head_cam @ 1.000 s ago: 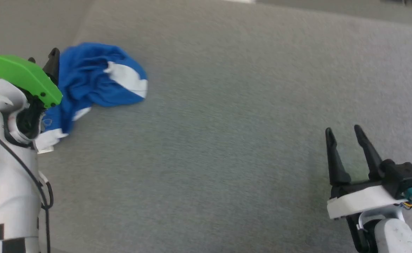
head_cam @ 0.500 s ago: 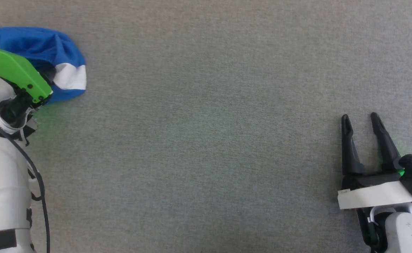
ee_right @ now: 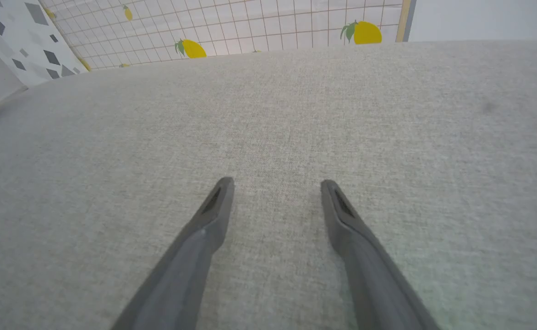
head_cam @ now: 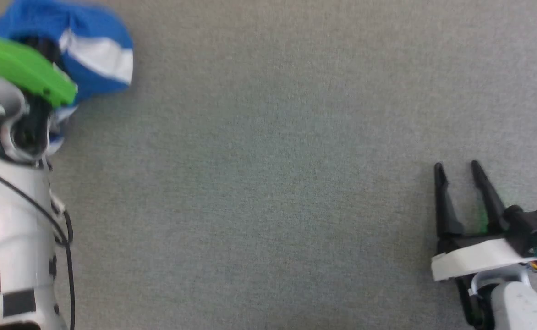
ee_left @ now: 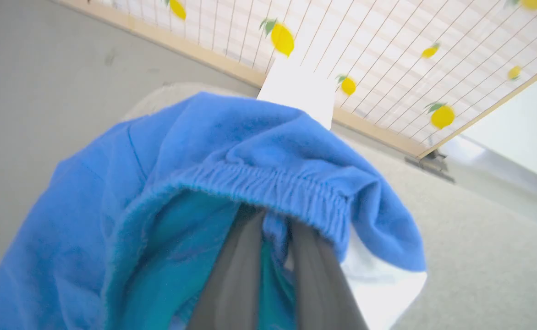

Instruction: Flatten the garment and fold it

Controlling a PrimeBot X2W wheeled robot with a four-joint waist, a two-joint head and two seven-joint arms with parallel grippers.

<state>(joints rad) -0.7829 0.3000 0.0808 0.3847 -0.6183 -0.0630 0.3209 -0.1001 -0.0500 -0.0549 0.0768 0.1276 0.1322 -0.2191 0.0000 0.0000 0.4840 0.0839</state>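
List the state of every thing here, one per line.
garment: crumpled, not flattened, elastic edge pinched.
left gripper: shut on the garment.
right gripper: open, empty, over the grey cloth surface.

**Room and Surroundings**

Surface [head_cam: 268, 183]: pale grey woven cloth, flat, evenly lit.
Backdrop: white grid screen [ee_right: 259, 32] printed with yellow lemons, framed in light wood [ee_left: 190, 50].
Side panel [ee_right: 25, 41]: white with grey geometric shapes.
Wall [ee_right: 484, 18]: plain white.
Floor [ee_left: 25, 82]: smooth grey, beyond the surface's edge.
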